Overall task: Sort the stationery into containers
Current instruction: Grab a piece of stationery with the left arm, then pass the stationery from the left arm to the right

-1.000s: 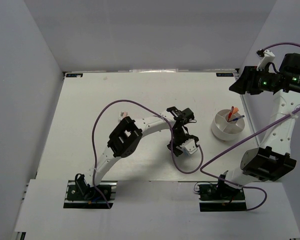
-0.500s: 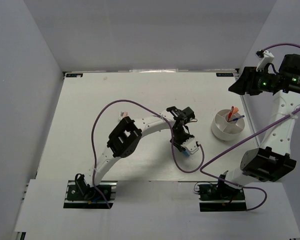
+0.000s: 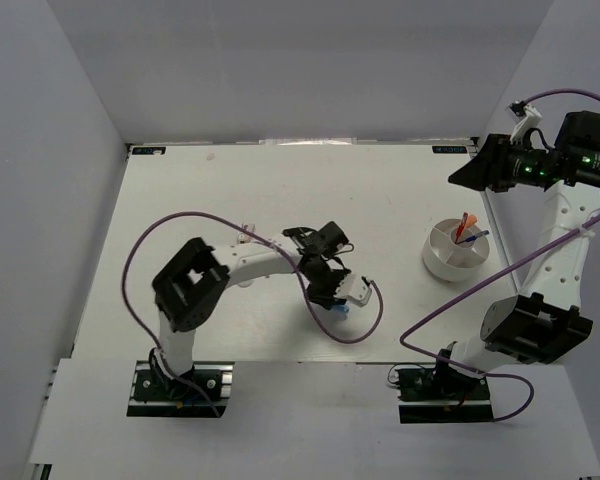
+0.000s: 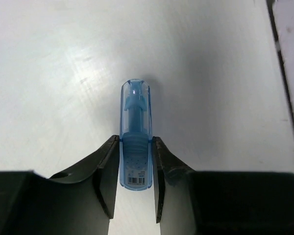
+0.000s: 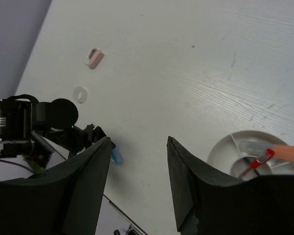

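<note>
The table (image 3: pixel 230 180) carries everything. The right arm (image 3: pixel 540 270) stands tall at the table's right side, its gripper (image 5: pixel 138 147) lifted high with the jaws spread and nothing between them, probably kept out of the way. The left arm (image 3: pixel 250 262) reaches low across the middle, and its gripper (image 4: pixel 135 166) is closed around the blue piece (image 4: pixel 135 142). The fingers (image 4: pixel 108 166) press both sides of the end nearest the camera, so the far end sticks out in front. The piece seems to rest on or just above the table, well apart from the bowl (image 3: pixel 435 262).

The bowl, near the right edge, is divided into compartments. The marker (image 3: pixel 467 220), blue pen (image 3: pixel 472 238) and red pen (image 5: pixel 257 161) lean together in its far part; I cannot tell which compartment each is in. The tape ring (image 5: pixel 80 93) and eraser (image 5: pixel 94 57) lie loose, unsorted.
</note>
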`<state>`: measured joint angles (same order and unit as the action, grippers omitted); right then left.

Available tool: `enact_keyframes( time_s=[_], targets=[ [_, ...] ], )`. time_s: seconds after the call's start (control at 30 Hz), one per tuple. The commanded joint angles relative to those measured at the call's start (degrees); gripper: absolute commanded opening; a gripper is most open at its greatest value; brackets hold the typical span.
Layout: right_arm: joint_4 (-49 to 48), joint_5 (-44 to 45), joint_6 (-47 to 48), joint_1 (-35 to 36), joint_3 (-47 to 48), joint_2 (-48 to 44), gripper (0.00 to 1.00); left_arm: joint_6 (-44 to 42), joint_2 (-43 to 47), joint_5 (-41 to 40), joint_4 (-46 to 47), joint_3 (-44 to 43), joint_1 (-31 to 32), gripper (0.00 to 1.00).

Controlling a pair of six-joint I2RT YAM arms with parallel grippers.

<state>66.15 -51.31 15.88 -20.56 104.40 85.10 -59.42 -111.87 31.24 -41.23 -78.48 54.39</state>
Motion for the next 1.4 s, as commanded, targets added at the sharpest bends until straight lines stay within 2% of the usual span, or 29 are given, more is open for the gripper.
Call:
enact_keyframes(
  time_s=[0.0,0.07,0.1,0.27,0.3,0.37,0.4,0.5,0.53,0.67,0.83,1.07,1.37],
  targets=[
    [-0.6,-7.9,-4.6,0.3,-2.9,-0.7,0.53,21.0,13.7,-3.0,12.7,3.6,-1.8,0.0],
    [-1.8,-11.6,-7.3,0.9,-4.8,-0.8,0.51,27.0,17.2,-6.3,17.6,6.3,-2.5,0.0],
    [-2.3,-12.1,-8.0,2.2,-7.1,-1.0,0.47,32.5,20.3,-7.6,19.3,7.1,-2.5,0.0],
    [-7.5,-13.7,-13.1,6.8,-12.6,-1.6,0.32,44.5,27.1,-10.7,29.1,9.8,-3.7,0.0],
    [-8.0,-14.2,-13.7,9.2,-13.1,-1.6,0.31,48.1,27.3,-10.8,30.0,9.6,-4.2,0.0],
    [-8.9,-15.0,-14.6,10.8,-13.8,-1.6,0.31,50.4,26.8,-11.1,30.5,7.5,-4.8,0.0],
    [-9.2,-14.7,-14.8,13.8,-13.9,-1.5,0.32,51.8,26.1,-11.3,30.7,6.8,-4.8,0.0],
    [-10.4,-14.9,-17.2,17.4,-15.3,-1.5,0.41,53.0,24.5,-11.7,31.1,4.7,-5.4,0.0],
    [-11.1,-16.2,-18.3,17.8,-17.2,-1.6,0.48,52.8,24.0,-11.7,30.9,4.0,-5.4,0.0],
    [-12.8,-17.0,-21.3,20.5,-20.8,-1.3,0.59,51.9,22.6,-11.4,31.2,3.0,-6.0,0.0],
    [-11.7,-12.2,-20.9,24.1,-23.9,-0.4,0.61,51.2,21.5,-11.1,31.4,1.7,-6.0,0.0],
    [-11.7,-6.2,-19.9,26.3,-21.5,3.4,0.61,50.8,20.7,-9.5,31.4,0.3,-6.0,0.0],
    [-12.4,-5.8,-20.4,27.9,-17.1,6.9,0.6,50.5,20.2,-8.1,31.2,-0.5,-6.0,0.0]
  ],
)
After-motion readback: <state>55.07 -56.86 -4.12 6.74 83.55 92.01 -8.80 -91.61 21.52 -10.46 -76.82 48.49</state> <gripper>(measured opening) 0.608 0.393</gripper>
